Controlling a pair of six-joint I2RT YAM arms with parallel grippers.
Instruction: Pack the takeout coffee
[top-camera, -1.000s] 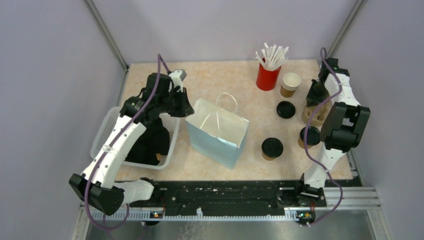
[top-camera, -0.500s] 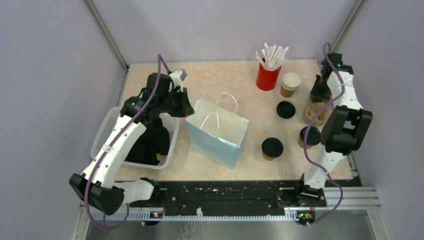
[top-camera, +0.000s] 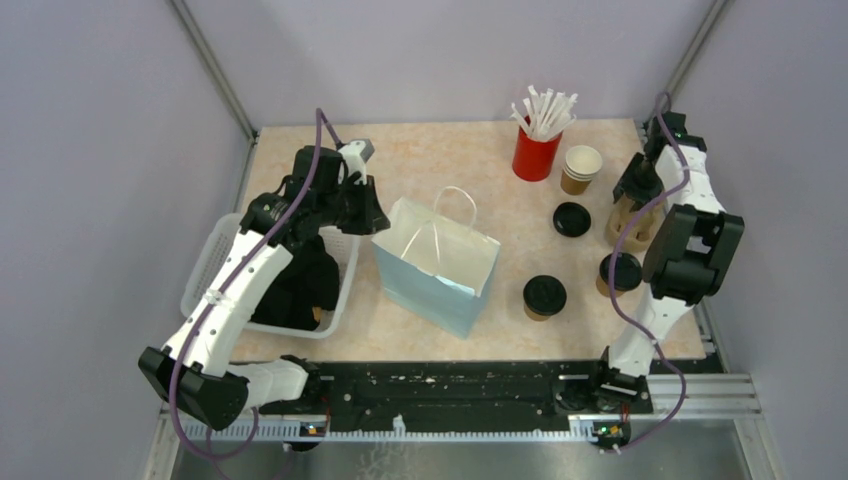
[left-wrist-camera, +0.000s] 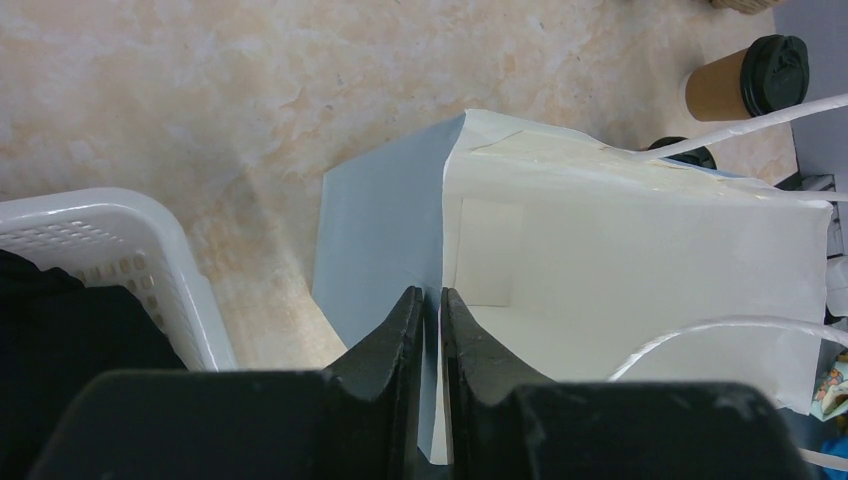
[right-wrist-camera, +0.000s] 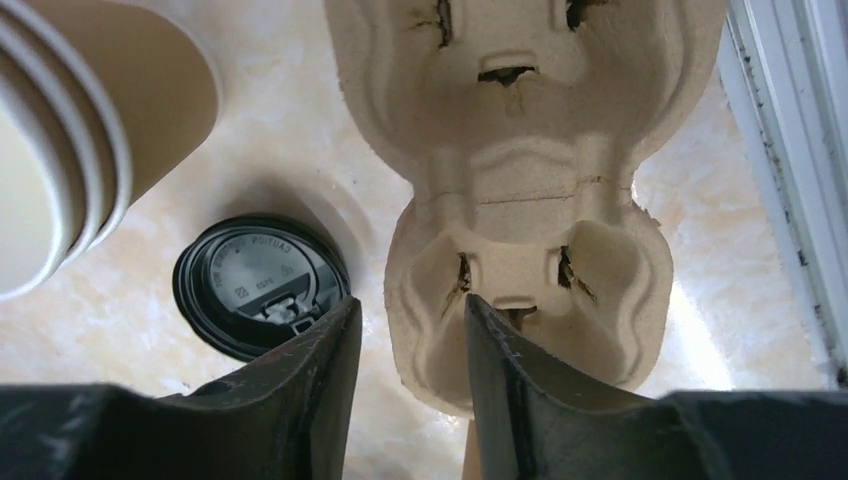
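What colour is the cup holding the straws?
The cup is red, clearest from the top camera.

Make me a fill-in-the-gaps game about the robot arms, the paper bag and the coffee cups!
The left gripper pinches the rim of the paper bag, which is pale ___.
The white straws stand in a round ___ cup.
The right gripper holds its jaws ___ above the moulded beige pulp cup carrier.
The number of brown kraft-paper cups wearing round black plastic lids is ___.
Missing words: blue, red, open, two.
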